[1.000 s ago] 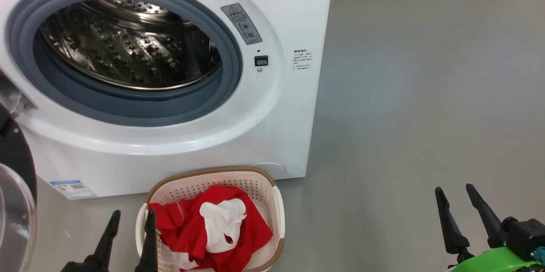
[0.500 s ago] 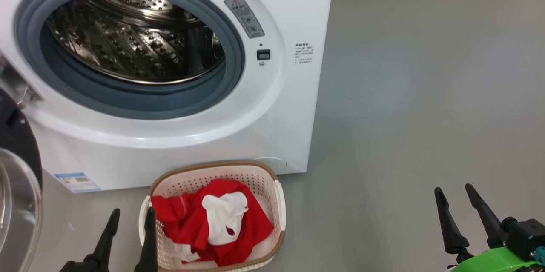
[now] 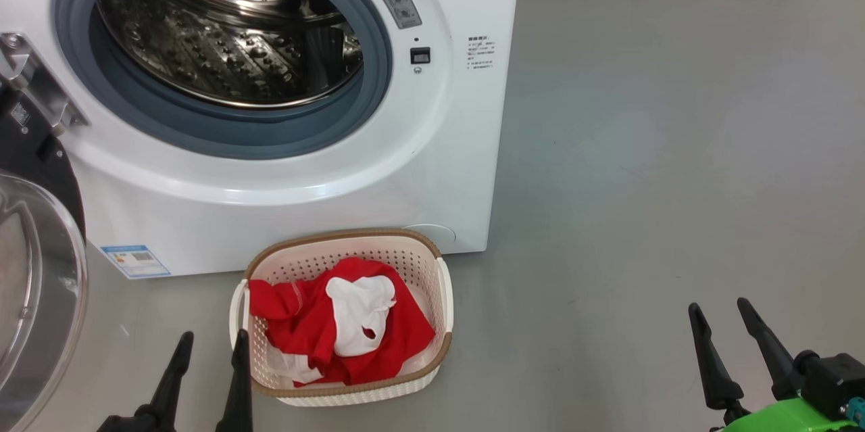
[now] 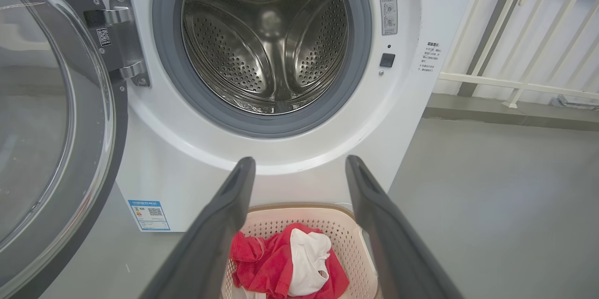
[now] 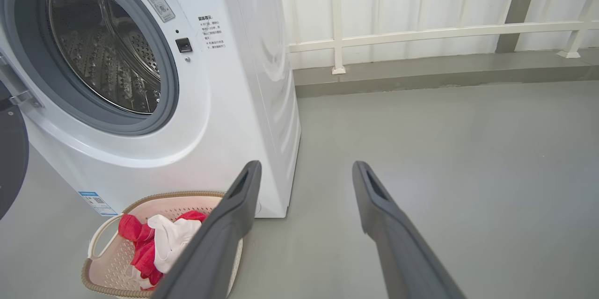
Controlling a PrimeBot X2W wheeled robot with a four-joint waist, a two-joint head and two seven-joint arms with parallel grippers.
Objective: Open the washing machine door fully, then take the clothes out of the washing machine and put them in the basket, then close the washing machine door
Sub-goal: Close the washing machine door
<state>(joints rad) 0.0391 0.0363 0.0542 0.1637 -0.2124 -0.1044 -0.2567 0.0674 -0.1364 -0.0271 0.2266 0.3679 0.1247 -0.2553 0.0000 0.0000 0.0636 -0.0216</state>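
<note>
The white washing machine (image 3: 446, 168) stands with its steel drum (image 4: 266, 41) bare of cloth. Its door (image 3: 37, 263) hangs swung out at the far left, black rim and clear glass bowl (image 4: 42, 116) facing me. On the floor before the machine sits the cream basket (image 3: 442, 297), and the red and white clothes (image 3: 341, 327) lie heaped in it. My left gripper (image 3: 211, 344) is open, just left of the basket's near corner, holding nothing. Far to the right over bare floor my right gripper (image 3: 720, 309) is open too and holds nothing.
Grey floor (image 3: 676, 148) spreads wide to the right of the machine. A white railing (image 5: 421, 34) and pale wall run behind it above a low kerb. A blue label sticker (image 3: 135, 260) marks the machine's lower left front.
The whole head picture has slid: machine and basket sit higher and more of the door shows, so the camera moved. Both grippers keep their places, open. The clothes lie unchanged in the basket.
</note>
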